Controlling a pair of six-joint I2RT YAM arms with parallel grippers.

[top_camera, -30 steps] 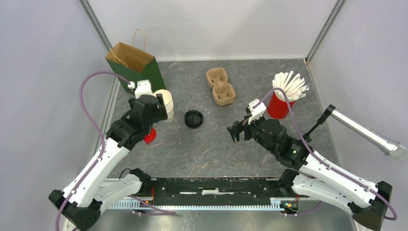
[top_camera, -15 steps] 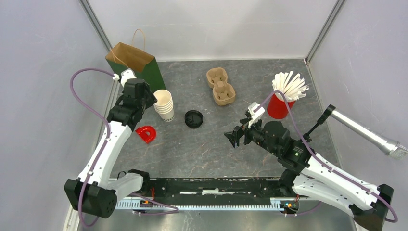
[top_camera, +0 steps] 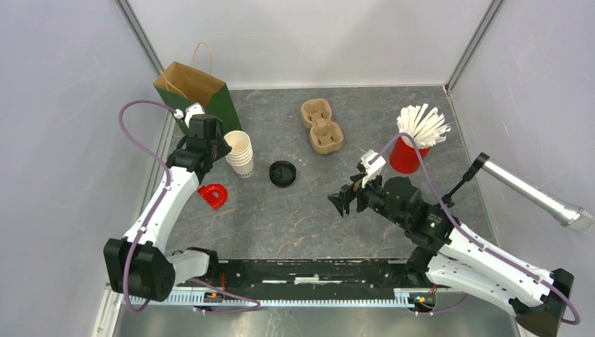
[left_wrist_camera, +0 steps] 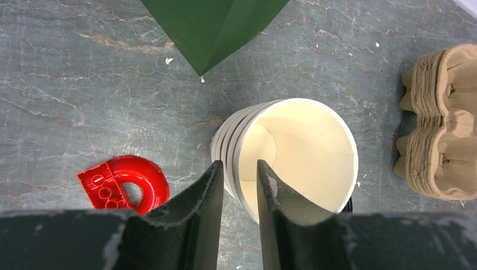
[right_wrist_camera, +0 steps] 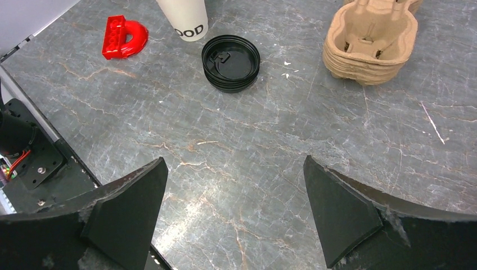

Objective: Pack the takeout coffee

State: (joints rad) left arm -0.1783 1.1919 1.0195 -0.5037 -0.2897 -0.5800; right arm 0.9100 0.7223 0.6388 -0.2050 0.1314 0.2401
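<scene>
Left hand (left_wrist_camera: pixel 238 166): narrow gap, one finger outside and one inside the near wall of the stack of white paper cups (left_wrist_camera: pixel 304 146); cannot tell whether pinching. Stack upright on the worktop (top_camera: pixel 295 217), just beside the green paper bag (top_camera: pixel 203 98), dark lettering on the lowest cup. Black lids (right_wrist_camera: pixel 231 62) piled near it, apart. Right hand (right_wrist_camera: pixel 235 160): spread wide, holding nothing, above bare worktop.
</scene>
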